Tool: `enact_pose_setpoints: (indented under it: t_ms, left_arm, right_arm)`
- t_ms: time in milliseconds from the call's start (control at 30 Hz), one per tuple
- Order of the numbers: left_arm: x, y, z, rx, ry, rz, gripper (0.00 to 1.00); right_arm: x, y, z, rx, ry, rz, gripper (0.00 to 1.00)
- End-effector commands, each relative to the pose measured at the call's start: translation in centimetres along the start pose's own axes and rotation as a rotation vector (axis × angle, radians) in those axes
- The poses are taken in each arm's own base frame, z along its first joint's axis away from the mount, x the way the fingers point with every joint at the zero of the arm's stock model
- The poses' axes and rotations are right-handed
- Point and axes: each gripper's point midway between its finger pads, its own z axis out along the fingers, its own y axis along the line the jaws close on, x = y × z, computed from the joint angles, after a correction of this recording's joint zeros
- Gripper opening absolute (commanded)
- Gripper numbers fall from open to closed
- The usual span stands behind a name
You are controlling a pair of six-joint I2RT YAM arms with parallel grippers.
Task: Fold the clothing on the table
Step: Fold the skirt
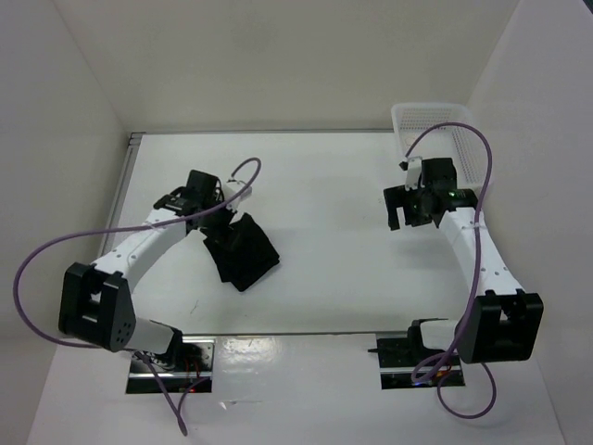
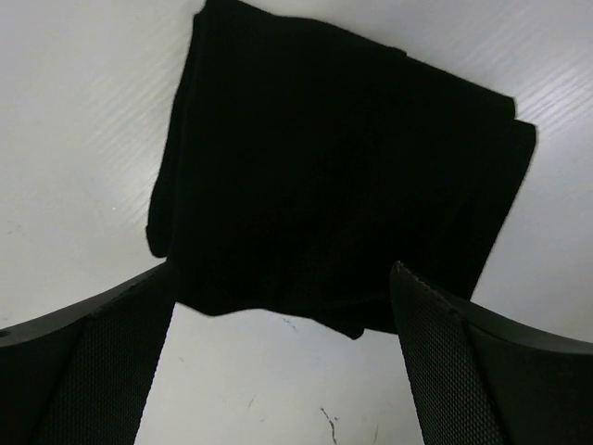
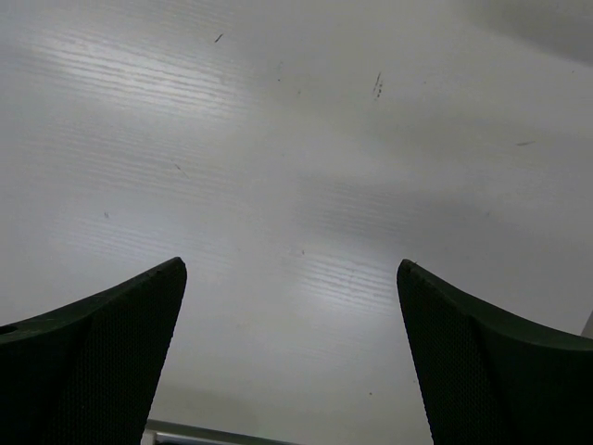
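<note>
The plain black soft fabric garment [image 1: 246, 252] lies as a rough folded rectangle left of centre on the large white smooth surface [image 1: 343, 278]. The left end effector [image 2: 283, 278] hangs at its edge, fingers spread wide and holding nothing. The right end effector [image 3: 292, 269], also spread, hangs well apart near the white mesh plastic basket [image 1: 445, 125].
</note>
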Motion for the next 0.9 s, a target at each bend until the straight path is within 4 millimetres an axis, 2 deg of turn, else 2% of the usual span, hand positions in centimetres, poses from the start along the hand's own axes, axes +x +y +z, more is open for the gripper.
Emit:
enact_pose_setpoints:
  t_ms: [0,67,100,333,400,433,500,600,733,867]
  left_arm:
    - [0.8,1.4,2.5,-0.096,0.056,0.055,1.00]
    - [1.7,1.2,4.0,-0.088,0.103,0.049,1.00]
    - [1.5,1.0,4.7,-0.080,0.110,0.057,1.00]
    - [1.1,0.6,6.8,-0.051,0.143,0.058,1.00]
    - [1.4,-0.3,7.6,-0.021,0.169,0.072,1.00]
    - [0.9,-0.6,7.6,-0.018,0.161,0.081,1.00]
    - [1.3,-2.4,8.5,0.022,0.184,0.118,1.00]
    - [1.2,-4.3,8.9,0.035,0.200,0.184,1.00]
    - [1.6,-8.0,9.5,0.079,0.220,0.284,1.00]
    - [0.9,-10.0,10.2,0.096,0.218,0.328,1.00]
  right_arm:
    - [-1.6,-0.3,-0.9,-0.029,-0.071,0.042,0.98]
    - [-1.4,-0.5,-0.9,-0.034,-0.064,0.054,0.98]
    - [-1.7,-0.8,-1.1,-0.034,-0.074,0.061,0.98]
    - [-1.1,-0.8,-1.5,-0.045,-0.074,0.076,0.98]
    - [-1.0,-1.1,-1.5,-0.039,-0.074,0.083,0.98]
    - [-1.1,-1.3,-1.8,-0.032,-0.082,0.089,0.98]
    - [-1.1,-1.3,-1.8,-0.032,-0.083,0.089,0.98]
    - [-1.3,-1.3,-2.3,-0.028,-0.100,0.086,0.98]
    - [-1.3,-1.3,-2.3,-0.028,-0.100,0.086,0.98]
    - [-1.0,-1.3,-2.1,-0.030,-0.091,0.088,0.98]
